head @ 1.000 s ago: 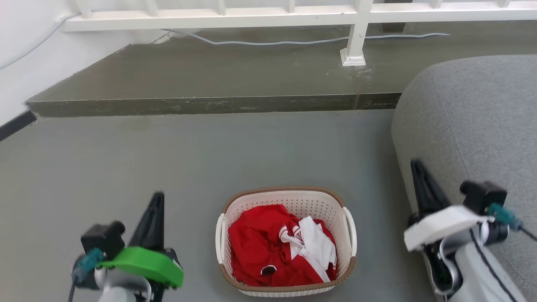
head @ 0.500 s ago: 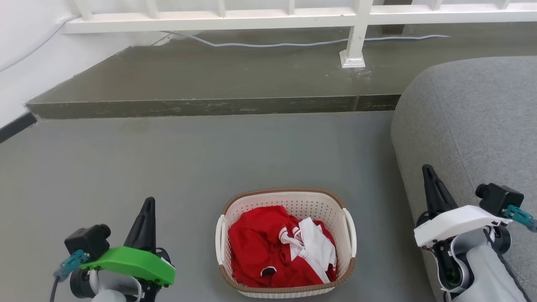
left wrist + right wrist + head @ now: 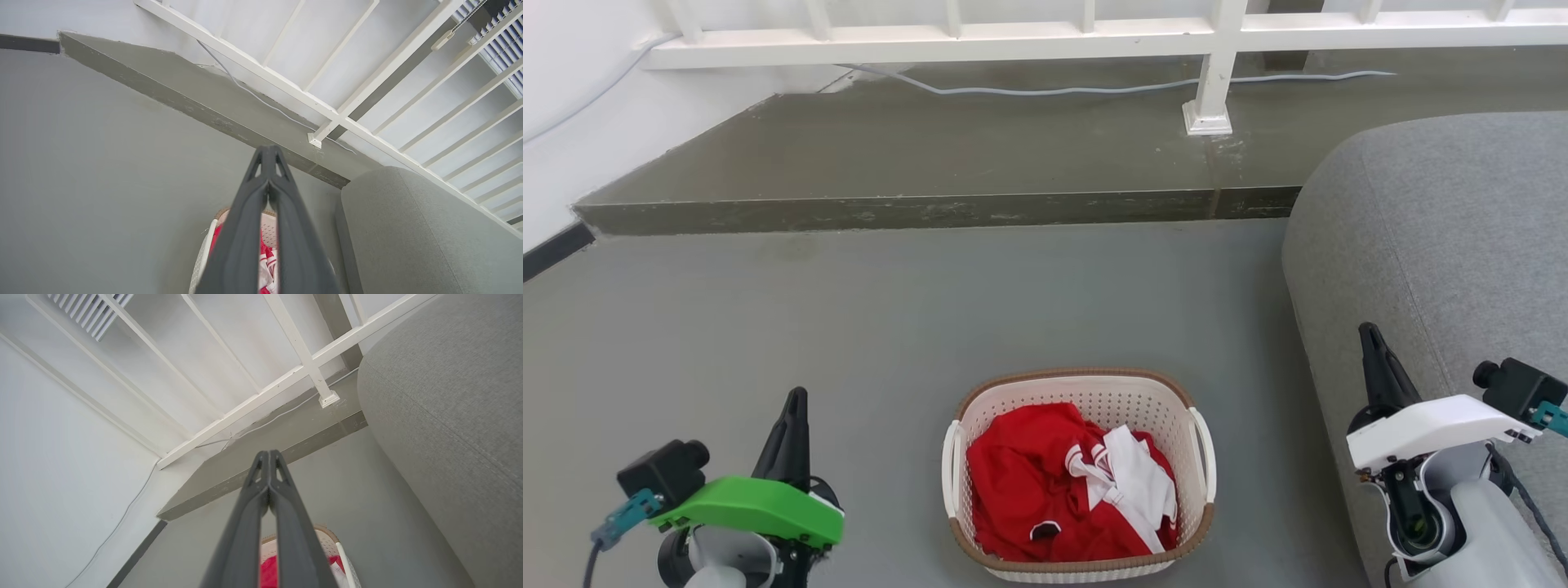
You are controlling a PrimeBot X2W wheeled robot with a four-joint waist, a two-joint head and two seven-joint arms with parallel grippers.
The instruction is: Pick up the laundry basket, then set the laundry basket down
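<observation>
The laundry basket (image 3: pixel 1112 400) holds red-and-white clothes (image 3: pixel 1045 482), flanked by left gripper (image 3: pixel 794 402) and right gripper (image 3: pixel 1370 336), both pressed together.

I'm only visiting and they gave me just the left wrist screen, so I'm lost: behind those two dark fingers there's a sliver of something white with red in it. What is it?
Observer: In the head view it is a laundry basket standing on the floor, with a red garment inside.
Operator: Is the other arm holding it?
Observer: No. The right gripper is apart from it, off to its right beside a grey sofa, fingers shut on nothing.
Operator: And the arm I'm watching from?
Observer: The left gripper is off to the basket's left, clear of the nearer white handle.
</observation>
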